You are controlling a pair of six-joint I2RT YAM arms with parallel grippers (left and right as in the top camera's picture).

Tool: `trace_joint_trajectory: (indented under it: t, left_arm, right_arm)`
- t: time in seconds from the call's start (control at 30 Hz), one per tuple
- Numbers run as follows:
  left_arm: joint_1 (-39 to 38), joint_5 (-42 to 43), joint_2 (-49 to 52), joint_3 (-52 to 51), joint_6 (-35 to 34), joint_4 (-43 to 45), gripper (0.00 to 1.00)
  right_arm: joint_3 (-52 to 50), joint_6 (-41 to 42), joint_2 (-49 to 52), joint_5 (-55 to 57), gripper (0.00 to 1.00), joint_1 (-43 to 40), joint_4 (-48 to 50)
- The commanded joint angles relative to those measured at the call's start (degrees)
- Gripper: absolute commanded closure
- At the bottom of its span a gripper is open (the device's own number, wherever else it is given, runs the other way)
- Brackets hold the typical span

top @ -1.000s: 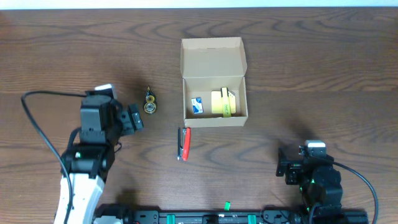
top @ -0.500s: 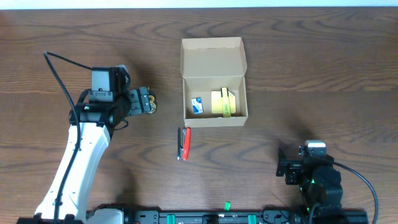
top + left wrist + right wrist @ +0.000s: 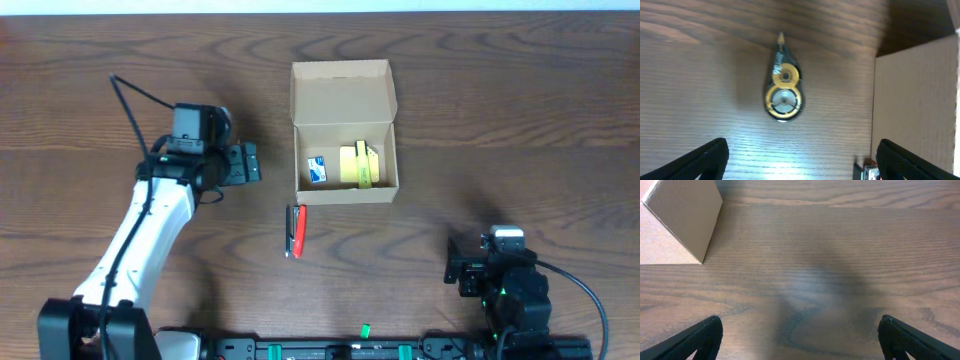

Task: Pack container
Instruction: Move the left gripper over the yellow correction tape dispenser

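The tan cardboard box [image 3: 345, 95] stands open at the table's middle, its flap lid lying back. Inside it are a pale-yellow pad [image 3: 360, 165] and a small blue-and-white item [image 3: 318, 170]. A black-and-gold correction tape roller [image 3: 783, 82] lies on the wood left of the box wall [image 3: 915, 100]. My left gripper [image 3: 246, 163] hovers over it, open and empty [image 3: 802, 155], and hides it in the overhead view. My right gripper [image 3: 457, 270] is open and empty [image 3: 800, 330] near the front right edge, and the box corner [image 3: 680, 220] shows in its view.
A red-and-black pen-like tool [image 3: 297, 230] lies on the table in front of the box's left corner; its end shows in the left wrist view [image 3: 867, 172]. The dark wood table [image 3: 520, 120] spreads to all sides.
My left arm has swung down and to the right, bringing its gripper over the correction tape roller, which it now covers in the overhead view. The right arm has not moved.
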Motion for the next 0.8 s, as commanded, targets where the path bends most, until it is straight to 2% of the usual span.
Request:
trace_joint_trajectory:
  t: [0.0, 0.17, 0.47, 0.77]
  left_arm:
    - [-0.2, -0.8, 0.9, 1.4, 1.0, -0.1, 0.05]
    - [-0.2, 0.0, 0.9, 2.7, 0.7, -1.6, 0.05]
    - [0.0, -6.3, 0.9, 12.3, -3.1, -19.1, 0.05]
    - [0.0, -4.9, 2.4, 12.8, -4.2, -20.3, 0.05]
  right_arm:
    - [-0.7, -0.9, -0.4, -0.2, 0.01, -0.4, -0.3]
    - [-0.7, -0.9, -0.4, -0.2, 0.01, -0.4, -0.3]
    - [-0.7, -0.9, -0.4, -0.2, 0.01, -0.4, -0.3]
    - [-0.7, -0.9, -0.4, -0.2, 0.01, -0.4, -0.3]
